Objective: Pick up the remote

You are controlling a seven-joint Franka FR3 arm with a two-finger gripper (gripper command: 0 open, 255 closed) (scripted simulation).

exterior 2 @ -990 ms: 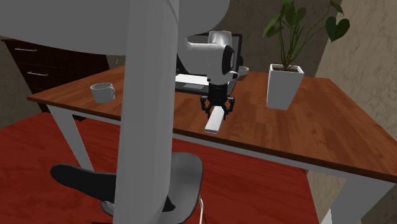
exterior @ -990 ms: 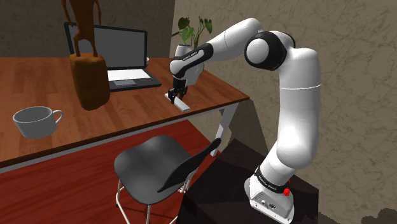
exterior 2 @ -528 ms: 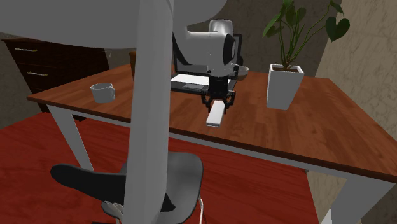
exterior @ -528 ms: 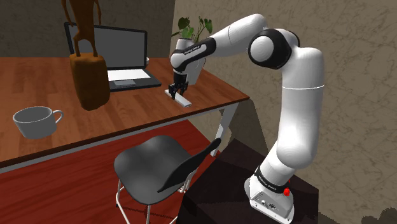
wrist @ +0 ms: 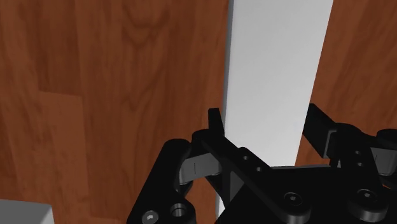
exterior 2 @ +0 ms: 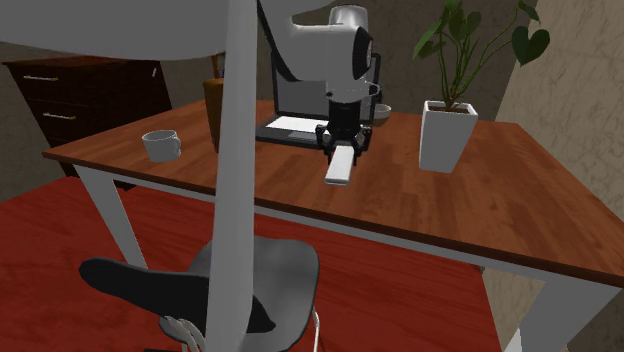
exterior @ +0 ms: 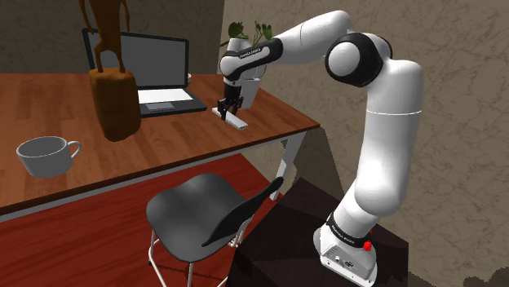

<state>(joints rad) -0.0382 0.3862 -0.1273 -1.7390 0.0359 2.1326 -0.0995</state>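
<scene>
The remote (exterior: pixel 237 121) is a plain white flat bar. My black gripper (exterior: pixel 224 108) is shut on one end of it, and the rest sticks out past the fingers toward the table's near edge. It hangs a little above the wooden table (exterior: pixel 269 122), in front of the laptop. In the second exterior view the remote (exterior 2: pixel 340 166) slopes down from the gripper (exterior 2: pixel 342 148). In the wrist view the two fingers clasp the remote (wrist: pixel 277 70) from both sides, with the gripper (wrist: pixel 265 118) over bare wood.
An open laptop (exterior: pixel 155 81), a brown carved figure (exterior: pixel 112 90) and a white cup (exterior: pixel 45 155) stand on the table. A white plant pot (exterior 2: pixel 447 135) and a small bowl (exterior 2: pixel 382 112) are near the gripper. A black chair (exterior: pixel 204 216) stands below the table's edge.
The arm has risen and carried the remote up off the table, drawing it slightly toward the laptop. The fingers have tightened a little on it.
</scene>
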